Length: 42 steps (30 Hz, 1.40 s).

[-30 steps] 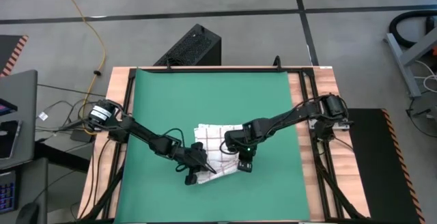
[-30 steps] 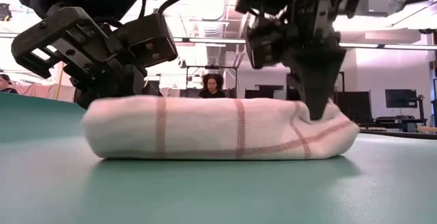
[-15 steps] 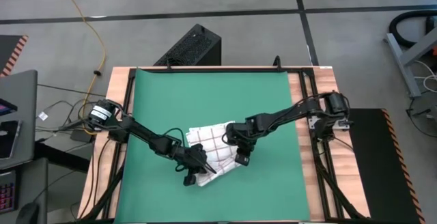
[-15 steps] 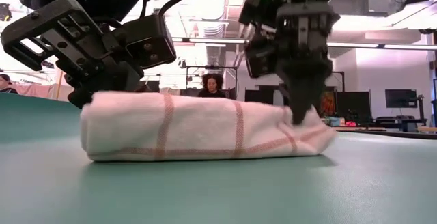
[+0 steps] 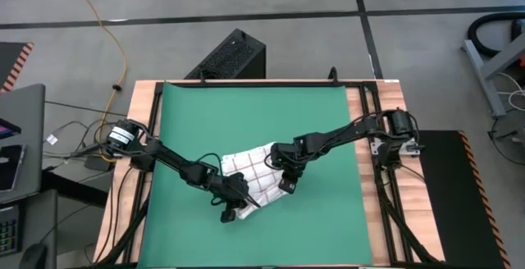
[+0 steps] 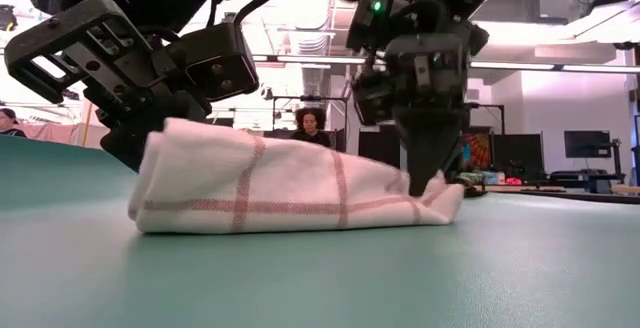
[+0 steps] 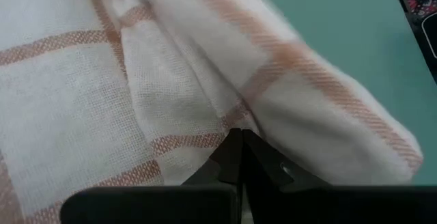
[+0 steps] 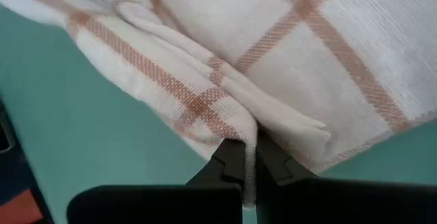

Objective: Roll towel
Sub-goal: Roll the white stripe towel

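- The left claw (image 5: pixel 235 209) is pinched tight on the near edge of the towel, its two dark fingers (image 7: pixel 235 159) pressed together with a fold of cloth between their tips in the left wrist view.
- The right claw (image 5: pixel 287 185) is likewise closed narrow on the towel's other end; in the right wrist view its fingers (image 8: pixel 239 166) meet on a bunched hem where a red line crosses.
- In the low view the left claw (image 6: pixel 135 148) sits behind the higher, thicker end of the cloth, and the right claw (image 6: pixel 428 173) comes down onto the lower, flattened end, pressing it near the mat.
- The thin white cloth towel with a red windowpane grid (image 5: pixel 256 173) lies folded or partly rolled in a loose bundle between the two claws, slanted across the mat.
- From the low view the towel (image 6: pixel 290 183) rests on the mat, taller at one end and tapering to the other.
- It sits on the green mat (image 5: pixel 258 109), in the near half, roughly midway between the sides.
- The mat covers most of the wooden tabletop (image 5: pixel 131 117), whose bare strips show along both sides.
- Beyond the tabletop, a person (image 6: pixel 311 123) shows in the room behind.
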{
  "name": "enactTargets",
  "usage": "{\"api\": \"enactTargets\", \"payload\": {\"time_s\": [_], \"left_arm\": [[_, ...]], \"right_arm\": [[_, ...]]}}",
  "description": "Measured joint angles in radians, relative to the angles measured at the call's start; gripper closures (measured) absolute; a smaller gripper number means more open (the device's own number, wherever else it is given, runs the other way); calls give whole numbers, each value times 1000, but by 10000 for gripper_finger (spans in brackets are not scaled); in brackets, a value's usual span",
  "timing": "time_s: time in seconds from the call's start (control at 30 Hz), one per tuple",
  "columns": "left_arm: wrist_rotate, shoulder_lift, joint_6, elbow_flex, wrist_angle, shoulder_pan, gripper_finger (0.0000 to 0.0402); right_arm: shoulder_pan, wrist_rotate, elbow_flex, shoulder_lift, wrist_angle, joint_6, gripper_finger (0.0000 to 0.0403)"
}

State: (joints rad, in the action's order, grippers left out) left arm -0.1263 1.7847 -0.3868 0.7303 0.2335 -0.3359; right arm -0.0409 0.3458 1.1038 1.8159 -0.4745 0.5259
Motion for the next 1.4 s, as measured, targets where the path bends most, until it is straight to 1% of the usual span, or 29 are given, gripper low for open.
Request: {"api": "enactTargets", "payload": {"time_s": [0.13,0.23,0.3,0.37,0.53,0.6,0.7,0.77,0.83,1.0,1.13,1.2,1.33,1.4], "left_arm": [[0,-10,-9,0,-14,0,401],[3,-54,-26,-3,-68,0,401],[12,-104,-31,-3,-109,0,401],[36,-162,-42,-4,-164,-1,401],[130,-330,-45,-4,-274,-6,401],[160,-377,-34,-4,-254,-19,401],[216,-413,64,6,-182,-63,401],[260,-403,131,28,-176,-83,401],[270,-365,177,52,-180,-87,401],[228,-251,275,147,-211,-86,401],[192,-164,369,258,-327,-95,401],[192,-131,410,306,-391,-97,401],[192,-87,420,334,-478,-97,401],[207,-78,401,326,-482,-97,401]], "right_arm": [[11,-19,4,39,5,23,385],[11,-19,4,62,17,31,385],[10,-22,4,63,27,32,385],[8,-46,4,64,28,39,385],[8,-53,2,66,46,43,385],[8,-53,2,66,51,43,385],[8,-56,0,66,58,43,385],[8,-59,0,67,60,43,385],[6,-62,0,67,61,42,385],[1,-89,1,68,83,35,385],[2,-90,0,68,87,34,385],[3,-90,0,68,90,33,385],[3,-90,0,68,91,28,385],[3,-90,0,69,93,26,385]]}}
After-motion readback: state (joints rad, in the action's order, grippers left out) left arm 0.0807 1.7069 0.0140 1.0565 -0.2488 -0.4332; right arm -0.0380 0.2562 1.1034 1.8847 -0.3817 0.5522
